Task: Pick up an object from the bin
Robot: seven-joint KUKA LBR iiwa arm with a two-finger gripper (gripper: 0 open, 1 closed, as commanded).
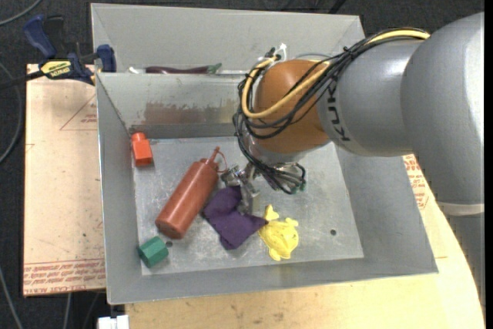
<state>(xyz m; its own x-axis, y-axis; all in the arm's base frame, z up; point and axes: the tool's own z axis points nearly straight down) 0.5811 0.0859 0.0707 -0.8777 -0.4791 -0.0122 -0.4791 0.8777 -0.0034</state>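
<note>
One purple cloth (230,224) — beneath gripper (248,195).

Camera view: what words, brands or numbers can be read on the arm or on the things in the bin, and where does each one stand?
"KUKA": black letters running sideways along the grey arm.
No text can be made out on the brown bottle, orange block, green block, purple cloth or yellow toy.

Arm (408,88) reaching from right, orange wrist (289,108) low
</note>
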